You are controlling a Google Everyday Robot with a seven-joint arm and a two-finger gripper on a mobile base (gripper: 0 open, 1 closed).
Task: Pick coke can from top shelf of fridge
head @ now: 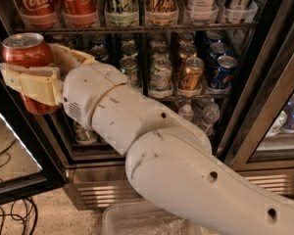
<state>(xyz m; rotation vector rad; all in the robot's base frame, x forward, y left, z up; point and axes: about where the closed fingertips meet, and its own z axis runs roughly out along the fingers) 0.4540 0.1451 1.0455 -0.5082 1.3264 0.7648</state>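
Note:
My gripper (32,80) is at the left, in front of the open fridge (264,97), below the top shelf (137,28). Its cream fingers (29,84) are shut on a red coke can (27,53), held upright with its silver top showing. Two more red Coca-Cola cans (78,1) stand in clear trays on the top shelf at the upper left. My white arm (176,170) runs from the lower right up to the gripper and hides much of the lower shelves.
Green, gold and white cans (159,1) fill the rest of the top shelf. Smaller gold and blue cans (191,72) and water bottles (206,114) sit on the racks below. The open door's edge (14,131) is at the left, cables (10,219) lie on the floor, and a clear bin (137,222) stands below.

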